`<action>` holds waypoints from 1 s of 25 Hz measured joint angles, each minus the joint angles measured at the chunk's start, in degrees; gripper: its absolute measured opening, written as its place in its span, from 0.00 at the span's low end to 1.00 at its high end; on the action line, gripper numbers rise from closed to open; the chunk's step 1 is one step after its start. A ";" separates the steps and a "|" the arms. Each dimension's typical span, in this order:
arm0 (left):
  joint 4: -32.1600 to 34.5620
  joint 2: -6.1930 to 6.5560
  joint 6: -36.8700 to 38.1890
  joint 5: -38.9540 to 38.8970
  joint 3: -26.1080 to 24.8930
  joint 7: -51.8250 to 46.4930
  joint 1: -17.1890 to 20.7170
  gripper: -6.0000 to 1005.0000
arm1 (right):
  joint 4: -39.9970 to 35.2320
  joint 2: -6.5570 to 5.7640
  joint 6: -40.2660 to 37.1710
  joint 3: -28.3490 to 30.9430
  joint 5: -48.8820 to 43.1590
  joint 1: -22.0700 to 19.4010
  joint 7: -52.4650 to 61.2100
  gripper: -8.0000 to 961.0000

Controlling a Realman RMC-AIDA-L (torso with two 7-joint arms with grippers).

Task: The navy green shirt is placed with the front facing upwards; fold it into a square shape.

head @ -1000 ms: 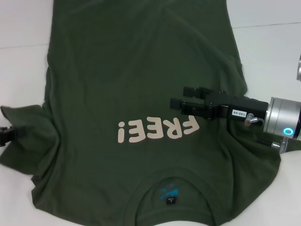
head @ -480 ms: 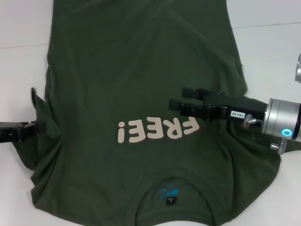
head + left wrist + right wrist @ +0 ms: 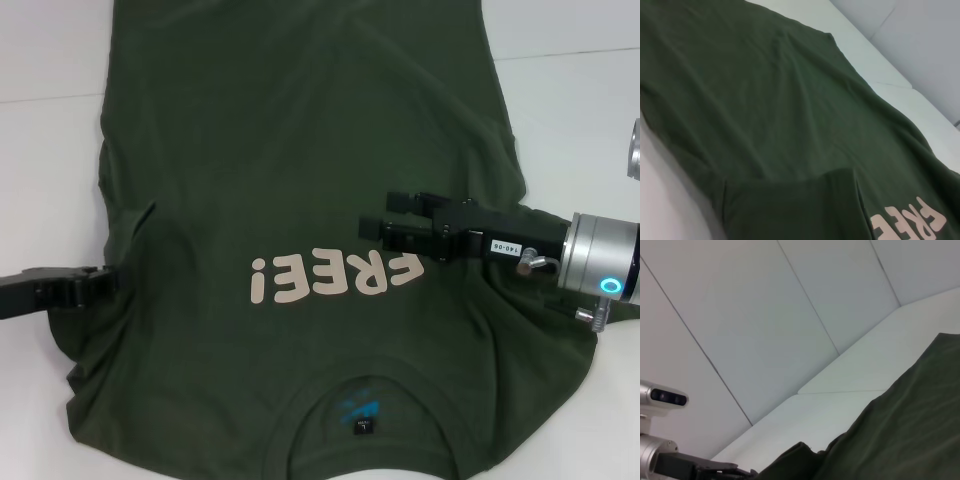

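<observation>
The navy green shirt (image 3: 300,150) lies front up on the white table, its pale letters (image 3: 335,277) across the chest and the collar label (image 3: 362,427) near the front edge. At the shirt's left side my left gripper (image 3: 108,283) is shut on the sleeve, whose cloth (image 3: 135,235) is drawn inward over the body. The left wrist view shows that turned-in sleeve (image 3: 790,205) held up above the shirt (image 3: 765,100). My right gripper (image 3: 378,215) hovers open over the right chest, just above the letters, holding nothing. The right wrist view shows the shirt's edge (image 3: 900,430).
White table (image 3: 50,130) surrounds the shirt on the left and at the back right (image 3: 570,110). White wall panels (image 3: 790,300) rise behind the table. The left arm (image 3: 675,465) shows in the right wrist view.
My left gripper has moved right from the table's left edge, pulling the sleeve in over the shirt's body. The right gripper has barely shifted.
</observation>
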 joint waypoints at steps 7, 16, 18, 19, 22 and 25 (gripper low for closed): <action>0.17 -1.41 -0.05 0.00 0.09 0.02 -0.01 0.12 | 0.01 0.00 -0.08 -0.15 0.00 -0.01 -0.53 0.93; 0.29 -2.48 -0.27 -0.01 2.73 0.29 -0.01 0.13 | 0.13 -0.17 -0.10 -0.17 0.00 -0.14 -0.63 0.93; 0.28 -2.56 -0.26 -0.02 3.61 0.39 -0.01 0.16 | 0.13 -0.17 -0.10 -0.17 0.00 -0.17 -0.63 0.93; 0.23 -2.59 -0.26 -0.04 3.94 0.47 -0.01 0.18 | 0.13 -0.18 -0.10 -0.17 0.00 -0.18 -0.63 0.93; -0.01 -2.72 -0.13 -0.22 4.27 0.95 -0.01 0.27 | 0.10 -0.17 -0.17 -0.17 0.00 -0.18 -0.63 0.93; -0.21 -2.76 -0.21 -0.49 4.12 1.17 -0.01 0.33 | 0.08 -0.13 -0.19 -0.17 0.00 -0.19 -0.62 0.93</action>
